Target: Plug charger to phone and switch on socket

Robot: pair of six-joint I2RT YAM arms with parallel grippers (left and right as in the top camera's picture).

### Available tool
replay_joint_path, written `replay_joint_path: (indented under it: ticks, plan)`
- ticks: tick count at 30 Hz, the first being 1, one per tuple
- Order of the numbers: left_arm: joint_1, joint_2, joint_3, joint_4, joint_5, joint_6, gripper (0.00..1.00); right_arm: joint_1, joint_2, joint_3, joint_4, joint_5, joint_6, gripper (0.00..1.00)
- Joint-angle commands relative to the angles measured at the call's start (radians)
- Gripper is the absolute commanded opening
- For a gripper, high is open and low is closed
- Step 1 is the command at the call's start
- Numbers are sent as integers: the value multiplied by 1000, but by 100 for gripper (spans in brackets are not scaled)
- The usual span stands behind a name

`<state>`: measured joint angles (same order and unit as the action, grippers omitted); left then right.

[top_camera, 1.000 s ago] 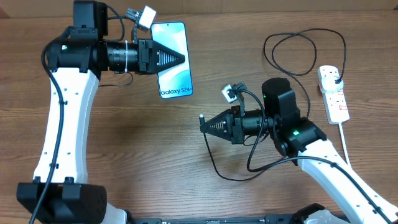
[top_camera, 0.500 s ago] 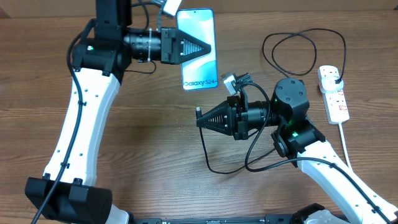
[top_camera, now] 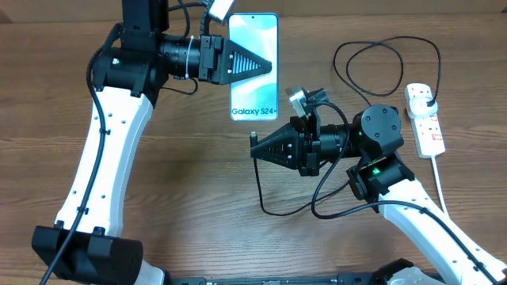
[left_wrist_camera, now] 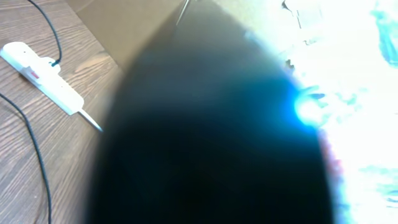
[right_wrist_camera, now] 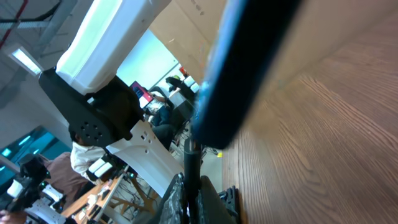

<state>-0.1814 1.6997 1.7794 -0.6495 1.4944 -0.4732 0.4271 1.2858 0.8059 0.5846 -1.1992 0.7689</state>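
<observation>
The phone [top_camera: 255, 99] is clamped in the left end effector [top_camera: 272, 65], screen up, by the far edge of the table [top_camera: 190, 174], about mid-width. Nearer in, the right end effector [top_camera: 255, 150] is clenched on the connector end of the charger [top_camera: 253, 140], apart from the phone. The charger's plug sits in the socket [top_camera: 425, 119] at the right edge.

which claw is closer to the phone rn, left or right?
Left. The left claw is clamped on the phone. The right claw sits apart, past the phone's lower edge in the overhead view, gripping the charger tip.
</observation>
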Motion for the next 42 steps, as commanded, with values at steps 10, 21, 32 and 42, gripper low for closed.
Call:
replay_joint_path:
  ticks: [10,21,32,42]
  plan:
    - [8,-9,8,7,49,5,4,2,-3,-1,18,76,42,4]
    - [4,-9,8,-27,-12,5,4,2,-3,-1,32,65,42,4]
    - [2,-9,8,-61,-8,6,4,2,-3,-1,32,84,42,4]
    - [2,-9,8,-109,-8,69,4,2,-3,-1,32,103,43,4]
